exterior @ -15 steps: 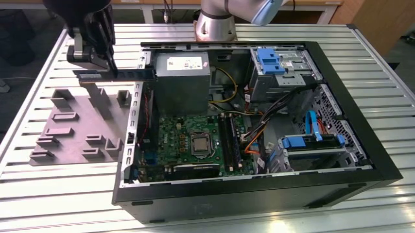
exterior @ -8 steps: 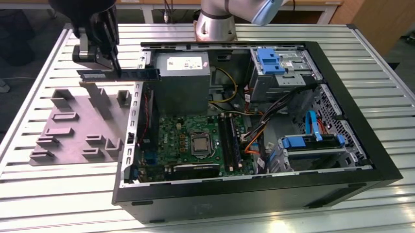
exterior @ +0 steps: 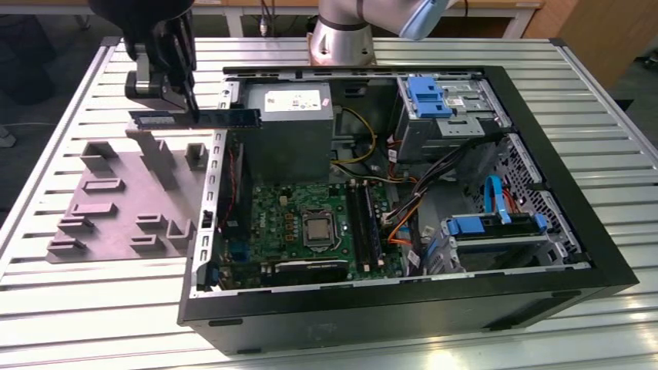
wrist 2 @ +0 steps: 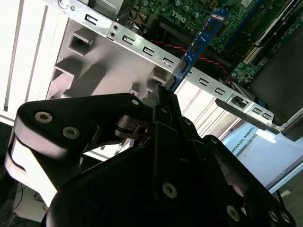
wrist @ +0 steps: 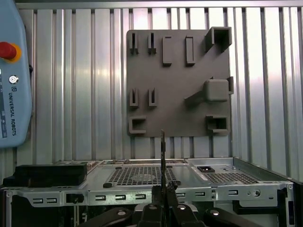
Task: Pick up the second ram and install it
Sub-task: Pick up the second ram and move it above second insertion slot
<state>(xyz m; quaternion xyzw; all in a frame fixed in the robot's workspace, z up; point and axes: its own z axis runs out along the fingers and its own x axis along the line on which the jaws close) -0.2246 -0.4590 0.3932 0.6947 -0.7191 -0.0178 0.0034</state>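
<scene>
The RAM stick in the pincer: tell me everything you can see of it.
The RAM stick is a thin, flat, narrow circuit board, blue-green, with small components on its face. The pincer is shut on it near its middle and holds it level in the air, above the open computer case's side wall and beside the grey fixture plate. Nothing else touches it.

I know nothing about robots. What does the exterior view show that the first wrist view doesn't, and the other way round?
The exterior view gives the green motherboard, the blue drive-bay clips and the arm's base. The first wrist view gives a pale blue control unit with a red button. Both share the gripper shut on the second ram, held in the air, and the grey holder plate on the slatted table.
</scene>
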